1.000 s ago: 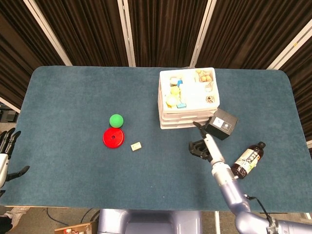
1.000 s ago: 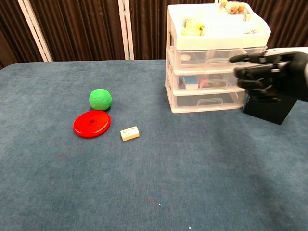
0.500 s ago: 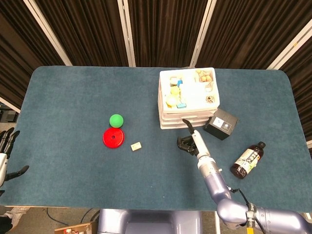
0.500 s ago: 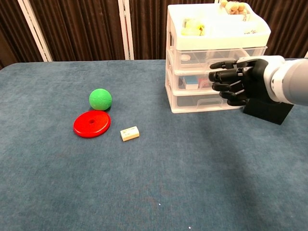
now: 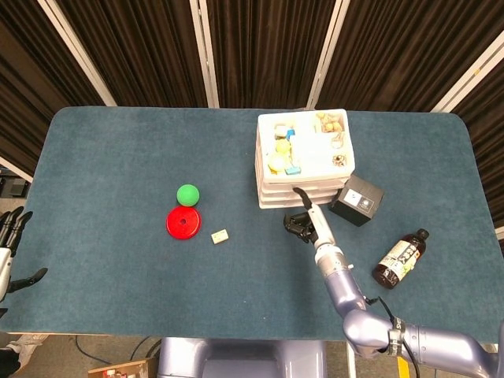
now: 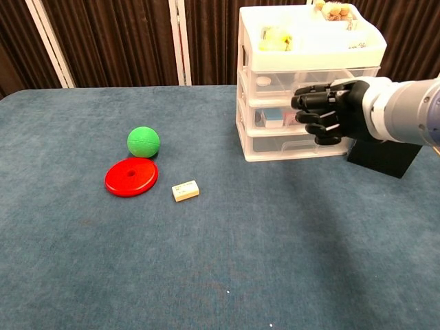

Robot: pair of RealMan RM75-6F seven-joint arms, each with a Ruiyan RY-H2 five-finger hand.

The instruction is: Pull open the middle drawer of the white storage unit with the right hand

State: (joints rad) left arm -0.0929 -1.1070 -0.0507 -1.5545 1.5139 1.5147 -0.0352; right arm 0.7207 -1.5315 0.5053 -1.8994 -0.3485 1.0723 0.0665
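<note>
The white storage unit (image 6: pixel 256 141) stands at the back right, its top tray (image 5: pixel 315 157) full of small items. All three of its drawers look closed. The middle drawer (image 6: pixel 275 118) has coloured items showing through its clear front. My right hand (image 6: pixel 324 113) hovers right in front of that drawer, fingers bent and pointing left, and contact with the handle cannot be made out. In the head view the right hand (image 5: pixel 303 222) sits just in front of the unit's lower edge. My left hand (image 5: pixel 9 240) hangs off the table's left edge, fingers spread, holding nothing.
A black box (image 6: pixel 385 155) stands right of the unit, behind my right wrist. A dark bottle (image 5: pixel 400 258) lies further right. A green ball (image 6: pixel 144 141), a red disc (image 6: pixel 130 177) and a small beige block (image 6: pixel 185 190) lie left of centre.
My right hand has moved left, from in front of the black box to the front of the middle drawer, and its fingers have curled in more. The left hand has stayed put.
</note>
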